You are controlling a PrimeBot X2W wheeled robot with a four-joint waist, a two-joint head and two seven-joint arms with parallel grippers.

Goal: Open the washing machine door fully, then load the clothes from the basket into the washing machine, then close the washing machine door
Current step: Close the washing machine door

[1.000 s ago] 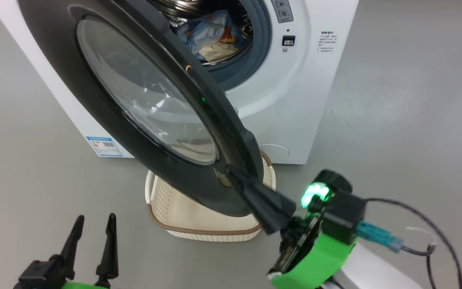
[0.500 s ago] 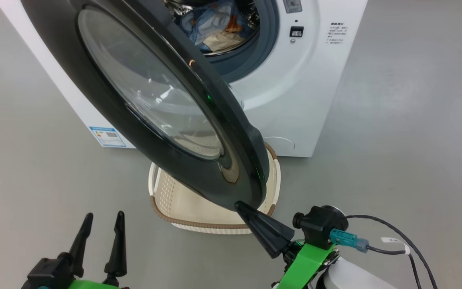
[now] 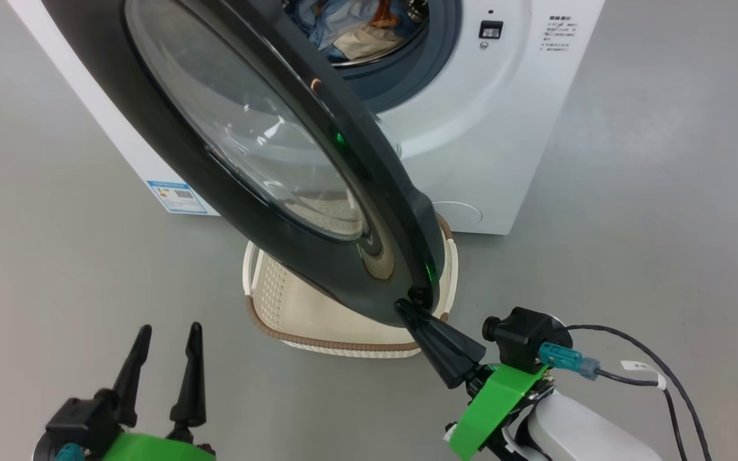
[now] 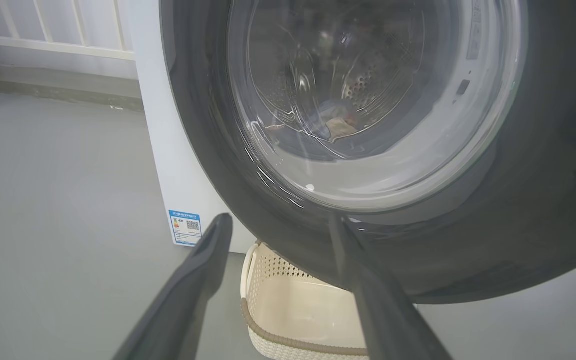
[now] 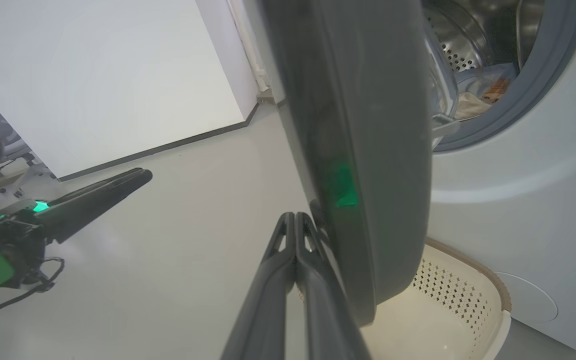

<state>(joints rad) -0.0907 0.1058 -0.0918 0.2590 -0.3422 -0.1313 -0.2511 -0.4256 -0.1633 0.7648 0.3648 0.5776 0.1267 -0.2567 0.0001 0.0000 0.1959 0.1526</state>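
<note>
Head view: right hand (image 3: 409,308) at door (image 3: 247,128)

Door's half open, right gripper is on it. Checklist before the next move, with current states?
1. Clothes inside the washing machine, behind the opening's lip: ok.
2. Basket bare where it shows: ok.
3. Right gripper shut, tips at the washing machine door edge: ok.
4. Left gripper open, empty, on the door's outer side: ok.
5. Door's lower edge clears the basket rim: cannot tell.
6. Door latched: not ok, it stands ajar.
</note>
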